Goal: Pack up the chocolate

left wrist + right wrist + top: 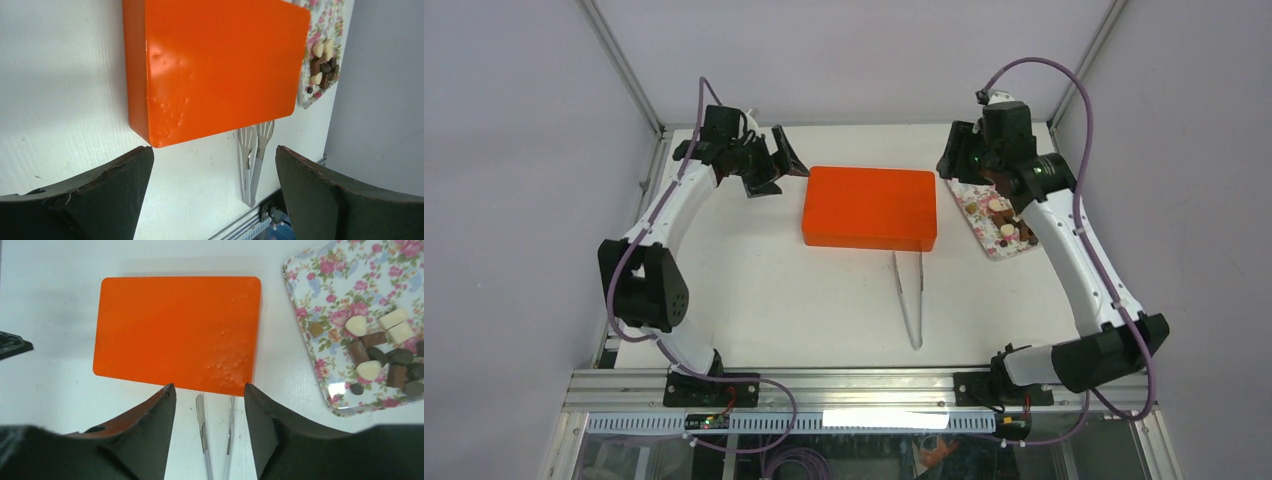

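Left gripper [212, 155]: jaws released and spread wide, nothing between them. Just ahead of its tips is a corner of the orange box [215, 65], closer to the left finger. The tongs [252, 160] lie past that corner, toward the right finger. Bare table [754, 290] sits under and beside these jaws, with open room along the box's near long edge.

Right gripper [209, 390]: jaws parted, empty. The box's long edge runs just beyond both tips. The two tong arms pass through the gap between the fingers, flat on the table. The chocolate [380, 355] is off to the right of these jaws, clustered on the floral tray [320, 285], dark, brown and cream pieces mostly close together, with a tan piece and a small dark one lying apart. A narrow strip of table separates the tray edge from the box's short edge.

Left arm: elbow bent out left, forearm reaching to the far-left corner, gripper aimed at the box's left end. Right arm: elbow low at the near-right edge, forearm angled up, wrist above the tray.
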Motion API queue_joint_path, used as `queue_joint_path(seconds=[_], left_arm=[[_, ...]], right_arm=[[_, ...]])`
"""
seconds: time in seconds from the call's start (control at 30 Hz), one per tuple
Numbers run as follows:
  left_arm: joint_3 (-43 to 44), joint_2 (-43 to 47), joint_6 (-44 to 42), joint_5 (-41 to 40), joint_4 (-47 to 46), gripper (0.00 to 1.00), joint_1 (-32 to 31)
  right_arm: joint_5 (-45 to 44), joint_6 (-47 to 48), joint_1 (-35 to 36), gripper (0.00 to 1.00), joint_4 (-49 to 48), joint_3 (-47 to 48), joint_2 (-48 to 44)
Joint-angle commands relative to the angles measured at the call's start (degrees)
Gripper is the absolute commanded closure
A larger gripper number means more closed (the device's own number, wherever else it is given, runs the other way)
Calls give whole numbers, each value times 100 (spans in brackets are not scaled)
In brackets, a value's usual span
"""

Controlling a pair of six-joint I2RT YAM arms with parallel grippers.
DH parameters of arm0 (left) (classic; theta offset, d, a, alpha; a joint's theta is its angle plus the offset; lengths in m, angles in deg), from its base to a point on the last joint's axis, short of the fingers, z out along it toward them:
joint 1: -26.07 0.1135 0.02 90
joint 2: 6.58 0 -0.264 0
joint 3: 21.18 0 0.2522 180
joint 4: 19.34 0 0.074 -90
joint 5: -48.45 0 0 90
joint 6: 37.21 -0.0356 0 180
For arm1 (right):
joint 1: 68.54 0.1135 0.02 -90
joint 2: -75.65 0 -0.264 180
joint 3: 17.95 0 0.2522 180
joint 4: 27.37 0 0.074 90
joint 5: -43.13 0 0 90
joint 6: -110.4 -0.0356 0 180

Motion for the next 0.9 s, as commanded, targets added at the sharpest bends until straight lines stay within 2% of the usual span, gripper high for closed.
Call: queue_joint_path(seconds=[0.0,0.17,0.4,0.6,0.87], left_arm=[[84,1197,-321,-553,-114,1,-46],[-287,2287,-392,-1737,-125,1,-46],[-1127,3499,-561,-3237,-128,1,-39],[-1690,4078,-497,-3415,-124,1,-45],[-1816,4308,-503,-3677,-81,1,-43]], right_arm=[[-105,165,11,40,-527,-207,-736],[-758,229,16,31,-732,-665,-1481],[-1629,-335,6,27,-867,-1586,-2222],[-2013,-725,-2,26,-822,-1948,-2532],[-2227,-821,3,25,-842,-2033,-2646]])
